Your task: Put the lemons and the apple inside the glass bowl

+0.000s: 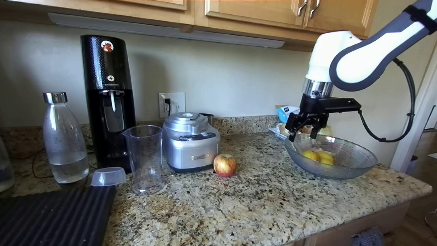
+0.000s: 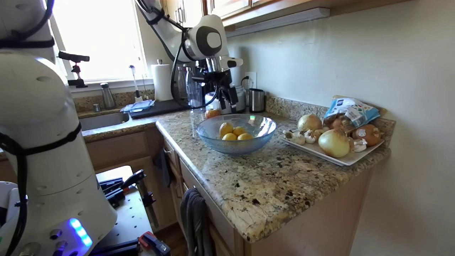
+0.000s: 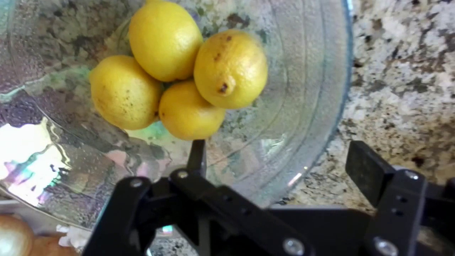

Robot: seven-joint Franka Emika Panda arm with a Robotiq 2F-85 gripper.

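Several yellow lemons [image 3: 165,42] lie together inside the clear glass bowl [image 3: 312,106]. The lemons show in both exterior views [image 1: 325,158] [image 2: 226,129], as does the bowl [image 1: 348,169] [image 2: 236,147]. The red and yellow apple [image 1: 225,165] stands on the counter in front of the food processor, apart from the bowl; it also shows behind the bowl in an exterior view [image 2: 213,113]. The apple is out of the wrist view. My gripper [image 3: 277,149] is open and empty, fingers pointing down above the bowl's rim; it also shows in both exterior views [image 1: 302,137] [image 2: 228,106].
A silver food processor [image 1: 191,147] stands behind the apple, with a tall clear cup [image 1: 146,164] beside it. A black soda machine [image 1: 107,102], a bottle [image 1: 65,143] and a dark ridged mat [image 1: 51,218] lie farther along. A white tray [image 2: 320,151] holds onions and garlic near the bowl.
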